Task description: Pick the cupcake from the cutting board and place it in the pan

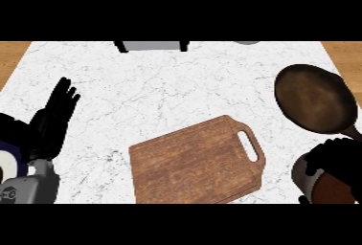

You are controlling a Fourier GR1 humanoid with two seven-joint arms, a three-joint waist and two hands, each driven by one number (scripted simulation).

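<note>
The white marbled tabletop point(176, 86) carries a wooden cutting board point(194, 165) with a slot handle, lying bare at centre. A dark round pan point(314, 98) sits at the right, holding nothing. The right robot hand point(338, 155) shows at the lower right, fingers curled over a brown-topped cupcake point(332, 189) in a pale wrapper. The left robot hand point(55, 115) rests at the left, fingers straight. No writing is legible.

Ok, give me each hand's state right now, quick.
Left hand: open, fingers straight, resting at the view's left edge, holding nothing.
Right hand: fingers curled round a brown thing, likely the cupcake, at the lower right.
</note>
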